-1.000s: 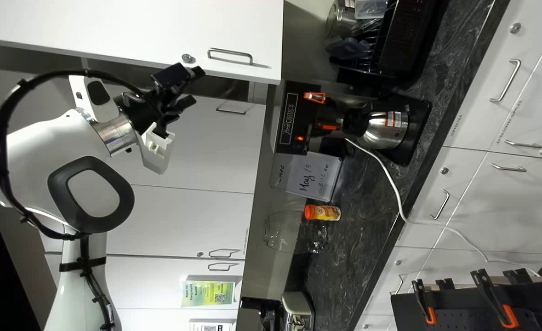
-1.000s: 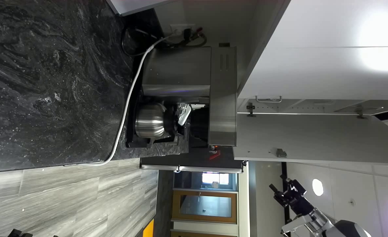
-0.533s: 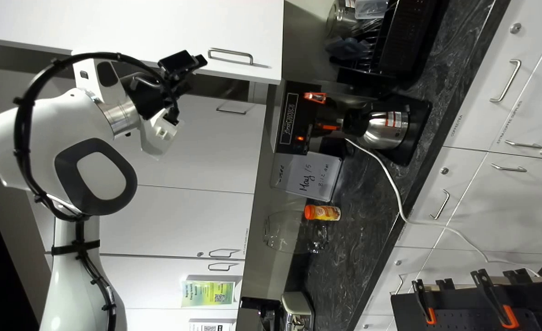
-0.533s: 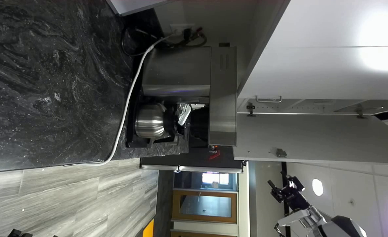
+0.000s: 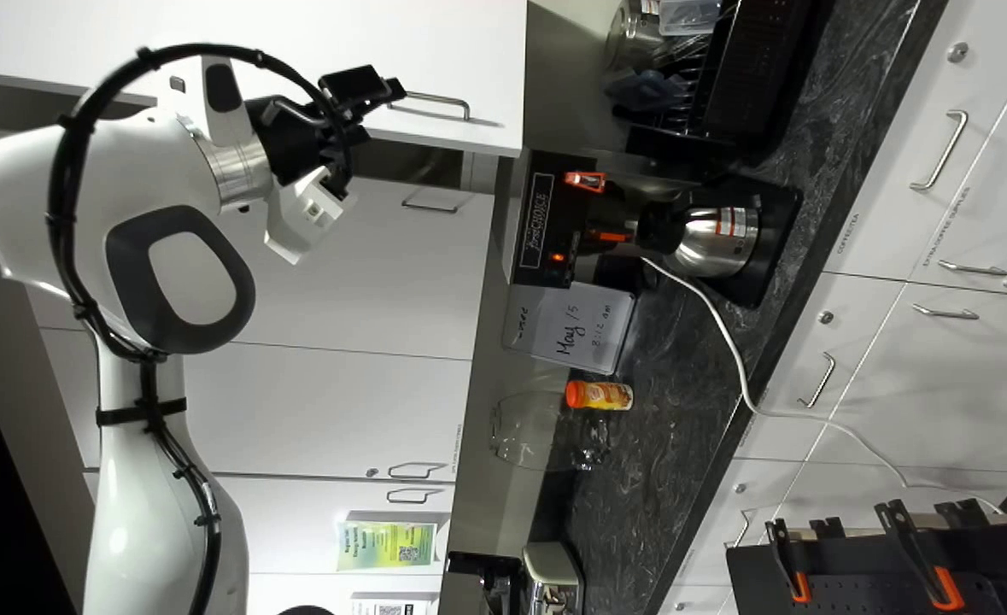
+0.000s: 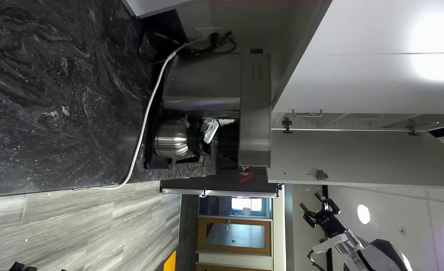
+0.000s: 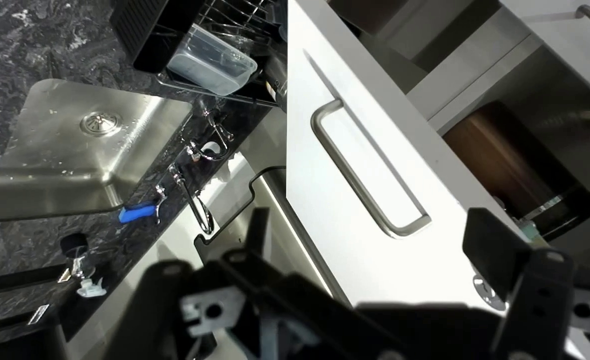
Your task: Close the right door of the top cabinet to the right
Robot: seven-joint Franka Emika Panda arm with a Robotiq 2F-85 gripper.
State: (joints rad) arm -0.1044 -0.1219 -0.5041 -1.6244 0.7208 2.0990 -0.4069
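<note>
The right door (image 5: pixel 315 43) stands open, swung out from the top cabinet. Its inner face shows in an exterior view (image 6: pixel 365 158). In the wrist view the door (image 7: pixel 320 210) fills the middle, with its silver bar handle (image 7: pixel 355 182) and a lock. The top cabinet's left door (image 5: pixel 366 273) is shut. My gripper (image 5: pixel 375 113) overlaps the door near the handle in that view. In an exterior view the gripper (image 6: pixel 310 201) shows a gap from the door's free edge. In the wrist view the gripper (image 7: pixel 370 220) is open and empty, fingers apart, with the door beyond them.
A coffee maker (image 5: pixel 541 222) with a steel carafe stands on the dark counter below. The wrist view shows a sink (image 7: pixel 74 145), a dish rack (image 7: pixel 234 20) and a dark shiny cylinder (image 7: pixel 500 160) beyond the door's edge. A black pegboard (image 5: pixel 896 564) is at the corner.
My gripper has moved up and a little right in an exterior view, to beside the door's handle, and up-left in the other exterior picture. The door has not visibly moved.
</note>
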